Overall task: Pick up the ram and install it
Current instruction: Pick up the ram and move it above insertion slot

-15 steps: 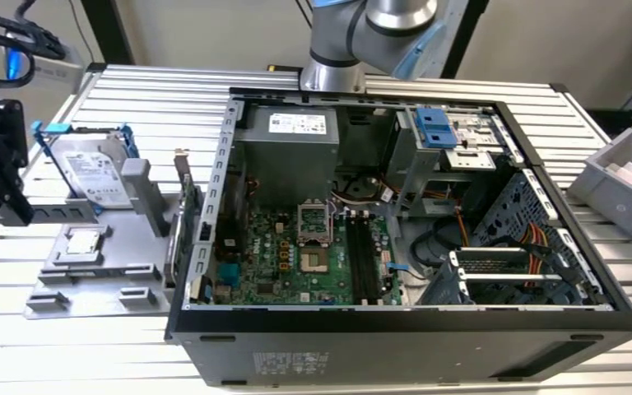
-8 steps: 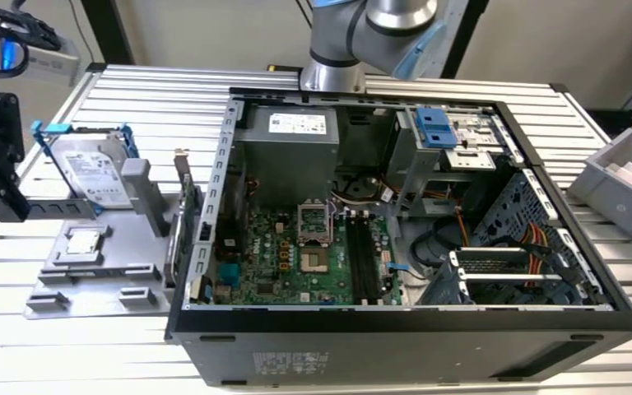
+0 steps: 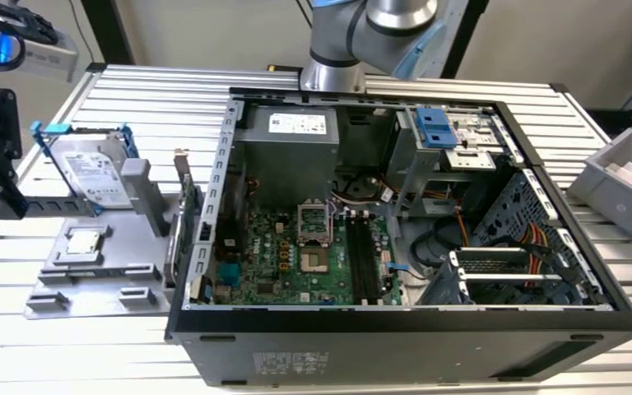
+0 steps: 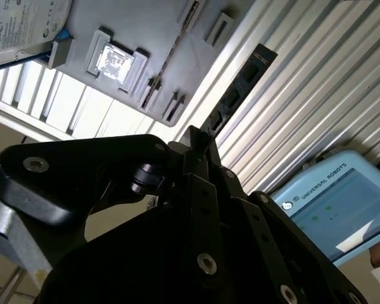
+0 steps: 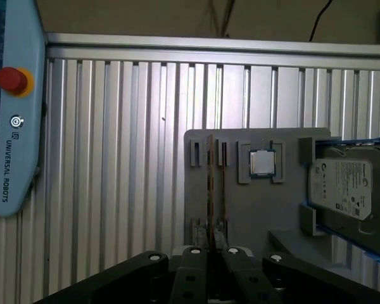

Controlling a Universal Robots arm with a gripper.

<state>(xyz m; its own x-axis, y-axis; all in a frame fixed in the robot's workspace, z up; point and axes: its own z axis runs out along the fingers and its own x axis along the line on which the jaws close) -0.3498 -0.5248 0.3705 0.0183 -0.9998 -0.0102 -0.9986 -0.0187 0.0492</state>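
Plainly, the ram [image 5: 210, 183] is held in the gripper above the ribbed table [image 5: 114, 158].

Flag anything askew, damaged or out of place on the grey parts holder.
Nothing stands out. On the grey holder, the other ram stick stands on edge, the CPU chip sits square in its pocket, and the hard drive rests in its blue brackets.

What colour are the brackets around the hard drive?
Blue brackets on the silver hard drive, clearest in the exterior view.
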